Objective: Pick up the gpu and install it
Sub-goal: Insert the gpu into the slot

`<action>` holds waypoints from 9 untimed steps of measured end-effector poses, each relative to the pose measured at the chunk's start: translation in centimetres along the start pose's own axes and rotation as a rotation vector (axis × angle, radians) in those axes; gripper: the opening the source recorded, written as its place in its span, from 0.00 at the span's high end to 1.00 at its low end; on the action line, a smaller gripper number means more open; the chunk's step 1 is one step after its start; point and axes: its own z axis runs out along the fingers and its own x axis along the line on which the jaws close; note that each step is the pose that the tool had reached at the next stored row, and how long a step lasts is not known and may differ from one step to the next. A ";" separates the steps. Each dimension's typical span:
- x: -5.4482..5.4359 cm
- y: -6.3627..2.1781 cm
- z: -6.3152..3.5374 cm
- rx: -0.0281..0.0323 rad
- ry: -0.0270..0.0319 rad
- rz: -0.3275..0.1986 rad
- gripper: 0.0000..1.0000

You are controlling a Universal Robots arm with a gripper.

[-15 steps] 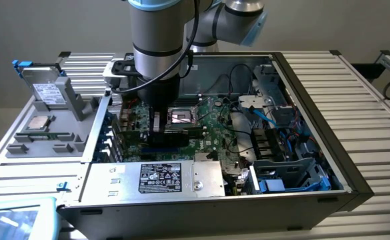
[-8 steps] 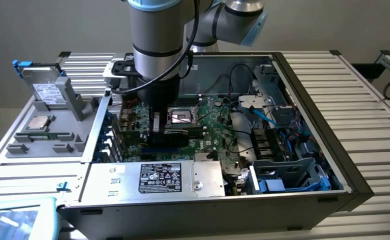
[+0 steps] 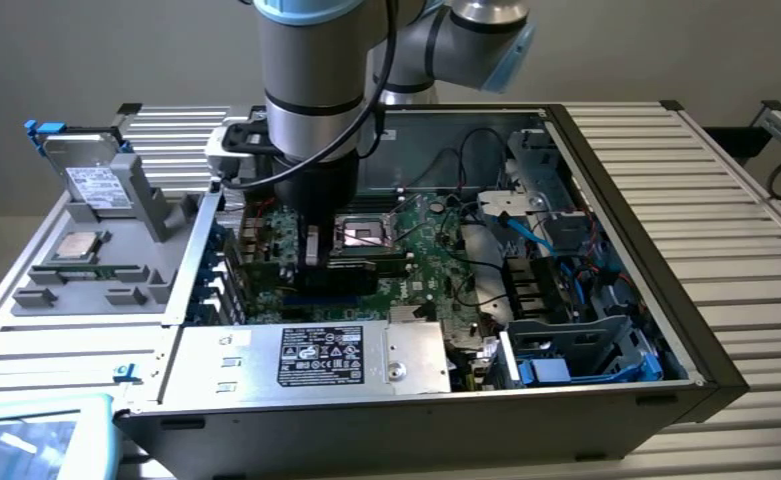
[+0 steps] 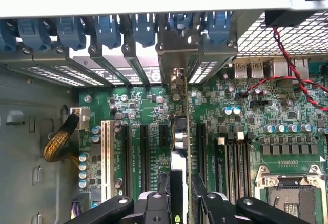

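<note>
The gripper (image 4: pixel 179 208) clamps the gpu (image 4: pixel 179 131) edge-down over a motherboard (image 4: pixel 148 106) slot at the bracket edge of the case (image 4: pixel 31 131); seating looks unfinished.

Here's the counter (image 3: pixel 737 200), a bed of pale metal slats running across the exterior view; sitting square on it, the open case (image 3: pixel 404 410), its grey side wall facing the camera; bare slats show on the exterior view's right of the case and at the far side too; over on the exterior view's left, just beside the case, a grey tray (image 3: pixel 97 300) lies flat on the same slats; down in the near corner on that side a pale blue-rimmed panel (image 3: pixel 30 435) pokes in; whether it rests on the counter, I cannot tell.
</note>
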 end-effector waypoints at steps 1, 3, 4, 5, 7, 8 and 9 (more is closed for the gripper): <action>0.0 0.00 0.05 0.0001 -0.0002 0.000 0.72; 0.0 -0.01 0.20 0.0001 -0.0001 0.000 0.72; 0.0 -0.01 0.25 -0.0002 -0.0001 0.004 0.72; 0.0 -0.02 0.26 -0.0004 -0.0006 0.013 0.72; 0.0 -0.03 0.29 -0.0005 -0.0019 0.032 0.72; 0.0 -0.03 0.29 -0.0008 -0.0024 0.039 0.72; 0.0 -0.04 0.31 -0.0012 -0.0029 0.046 0.72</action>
